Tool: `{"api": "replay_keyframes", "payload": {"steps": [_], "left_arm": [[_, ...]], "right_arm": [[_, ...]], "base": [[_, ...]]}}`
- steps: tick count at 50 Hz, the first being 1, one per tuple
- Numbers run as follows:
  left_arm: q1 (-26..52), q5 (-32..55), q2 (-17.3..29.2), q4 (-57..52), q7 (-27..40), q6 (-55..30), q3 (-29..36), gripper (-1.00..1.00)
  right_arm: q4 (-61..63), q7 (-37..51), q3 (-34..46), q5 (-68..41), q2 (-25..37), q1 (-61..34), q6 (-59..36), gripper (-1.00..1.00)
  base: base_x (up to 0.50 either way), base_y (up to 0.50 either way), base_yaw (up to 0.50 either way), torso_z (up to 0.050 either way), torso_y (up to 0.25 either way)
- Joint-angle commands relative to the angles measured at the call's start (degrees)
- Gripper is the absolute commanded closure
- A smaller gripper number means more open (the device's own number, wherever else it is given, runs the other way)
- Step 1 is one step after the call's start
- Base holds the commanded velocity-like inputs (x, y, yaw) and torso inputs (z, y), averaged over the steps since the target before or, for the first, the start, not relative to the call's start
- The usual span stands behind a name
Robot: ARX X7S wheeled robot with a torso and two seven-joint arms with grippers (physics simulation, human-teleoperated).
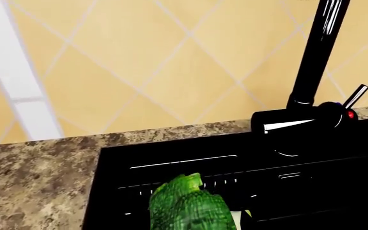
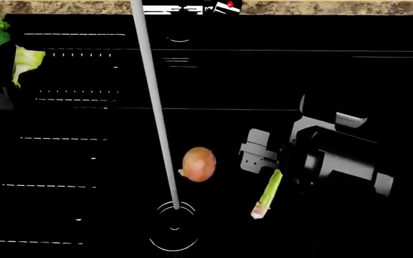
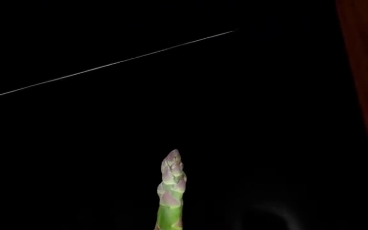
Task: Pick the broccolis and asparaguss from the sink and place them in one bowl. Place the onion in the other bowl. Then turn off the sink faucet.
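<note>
The right gripper (image 2: 258, 156) sits low in the black sink (image 2: 350, 70), over the upper part of an asparagus (image 2: 266, 195); the spear's cut end points toward the robot, and the right wrist view shows its tip (image 3: 170, 184) jutting out ahead of the camera. The spear appears pinched between the fingers, but the fingertips are lost against the dark basin, so whether they are pressed together on it cannot be told. The onion (image 2: 198, 164) lies on the sink floor just beside the water stream (image 2: 154, 107), apart from the gripper. At the far left of the head view, a broccoli (image 2: 6, 45) sits at the end of the left arm, above the sink's left edge; the left wrist view shows the same floret (image 1: 190, 206) directly ahead of the camera. The left gripper itself is not distinguishable, so whether it is gripping the floret cannot be told. The faucet (image 1: 312, 72) is running and its lever (image 1: 355, 96) is untouched. No bowl is visible in any view. Risks, in my judgement: the asparagus is long and thin, and a grip near one end may let it pivot or slip during lifting. A sideways move toward the left could sweep the stalk through the stream or knock the onion rolling. With the bowls out of sight, sorting the produce into the wrong bowl remains possible.
</note>
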State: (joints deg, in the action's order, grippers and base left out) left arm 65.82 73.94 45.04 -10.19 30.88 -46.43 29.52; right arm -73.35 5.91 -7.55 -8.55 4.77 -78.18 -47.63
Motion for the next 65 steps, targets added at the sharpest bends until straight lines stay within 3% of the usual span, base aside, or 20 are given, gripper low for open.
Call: {"api": "replay_keyframes", "payload": {"steps": [1, 12, 13, 30, 49, 53, 59, 65], "left_arm": [[0.5, 0.7, -0.1, 0.1, -0.4, 0.1, -0.7, 1.00], [0.3, 1.1, 0.0, 0.6, -0.3, 0.4, -1.1, 1.00], [0.3, 1.2, 0.0, 0.5, -0.2, 0.4, -1.2, 1.00], [0.4, 1.3, -0.8, 0.5, 0.1, 0.2, -0.7, 1.00], [0.1, 1.1, -1.0, 0.8, -0.2, 0.4, -0.4, 1.00], [-0.5, 1.1, -0.8, 0.5, -0.2, 0.7, -0.4, 1.00], [-0.3, 1.3, -1.1, 0.8, -0.3, 0.7, -0.4, 1.00], [0.0, 1.0, -1.9, 0.9, 0.0, 0.6, 0.0, 1.00]], "right_arm": [[0.5, 0.6, -0.1, -2.8, -0.2, 4.1, 0.7, -1.00], [5.3, -0.8, 0.5, -3.3, -0.5, 5.7, -1.6, -1.00], [5.5, -1.0, 1.0, -3.0, -0.6, 5.8, -1.8, 1.00], [14.1, -0.7, 1.2, -4.3, -0.5, 7.9, -6.3, 1.00], [42.6, 1.0, 6.4, -6.5, -0.3, 9.0, -26.4, 1.00], [48.7, -4.5, 14.8, -7.9, 2.0, 8.8, -29.6, 1.00], [57.0, -8.6, 21.2, -9.2, 5.9, 6.9, -32.0, 1.00], [62.7, -10.3, 19.0, -11.8, 8.1, 5.0, -35.5, 1.00]], "base": [[0.00, 0.00, 0.00, 0.007, -0.098], [0.00, 0.00, 0.00, 0.006, -0.069], [0.00, 0.00, 0.00, 0.000, 0.000], [0.00, 0.00, 0.00, 0.000, -0.002], [0.00, 0.00, 0.00, 0.000, 0.000], [0.00, 0.00, 0.00, 0.000, 0.000], [0.00, 0.00, 0.00, 0.000, 0.000], [0.00, 0.00, 0.00, 0.000, 0.000]]}}
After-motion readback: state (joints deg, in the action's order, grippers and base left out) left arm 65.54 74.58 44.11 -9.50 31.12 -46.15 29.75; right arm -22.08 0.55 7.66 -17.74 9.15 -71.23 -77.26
